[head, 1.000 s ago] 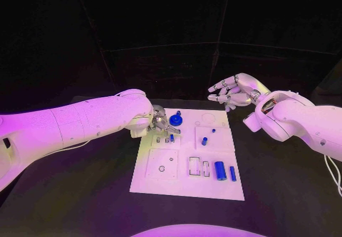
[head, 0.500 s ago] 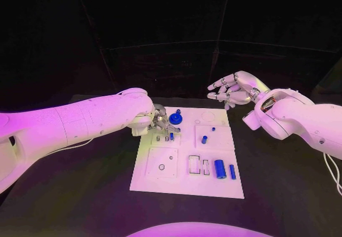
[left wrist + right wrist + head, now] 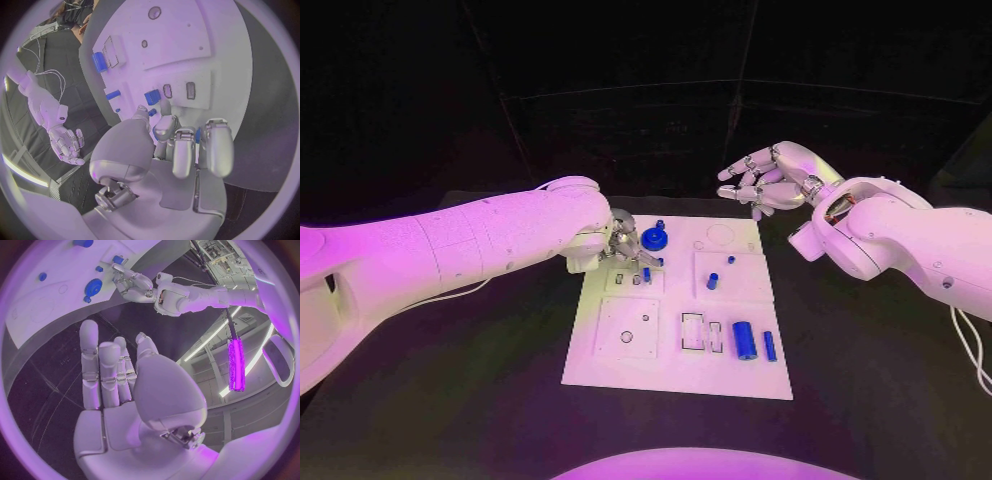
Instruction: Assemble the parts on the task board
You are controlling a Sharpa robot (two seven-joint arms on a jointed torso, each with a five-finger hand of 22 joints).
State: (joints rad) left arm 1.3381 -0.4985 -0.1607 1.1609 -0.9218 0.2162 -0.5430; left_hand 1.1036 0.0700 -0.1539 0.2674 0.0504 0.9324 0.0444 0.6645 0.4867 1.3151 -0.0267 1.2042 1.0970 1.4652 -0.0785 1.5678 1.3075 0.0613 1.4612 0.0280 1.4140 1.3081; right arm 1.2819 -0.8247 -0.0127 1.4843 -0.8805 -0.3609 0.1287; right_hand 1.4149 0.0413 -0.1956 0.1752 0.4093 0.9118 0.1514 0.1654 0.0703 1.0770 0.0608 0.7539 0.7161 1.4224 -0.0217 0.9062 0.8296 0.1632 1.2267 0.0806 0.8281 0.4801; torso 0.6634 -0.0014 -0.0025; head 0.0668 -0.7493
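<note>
The white task board (image 3: 625, 368) lies mid-table. My left hand (image 3: 625, 250) rests low over its far left part. Its thumb and a fingertip (image 3: 165, 106) are close to a small blue peg (image 3: 152, 96) that stands upright by the small slots (image 3: 190, 90). A round blue knob part (image 3: 655, 238) sits just beyond that hand. On the board's right side lie a blue cylinder (image 3: 744, 341), a thin blue rod (image 3: 769, 344) and a short blue pin (image 3: 711, 282). My right hand (image 3: 762, 180) hovers beyond the board's far right corner, fingers spread, holding nothing.
Black table (image 3: 459, 400) surrounds the board on all sides. Rectangular recesses (image 3: 692, 333) and a square plate with holes (image 3: 629, 330) take up the board's near part. In the right wrist view the board's far edge (image 3: 37, 300) lies well ahead of the spread fingers (image 3: 100, 370).
The whole picture has shifted slightly. My left hand stays at the blue peg and my right hand keeps hovering with fingers apart.
</note>
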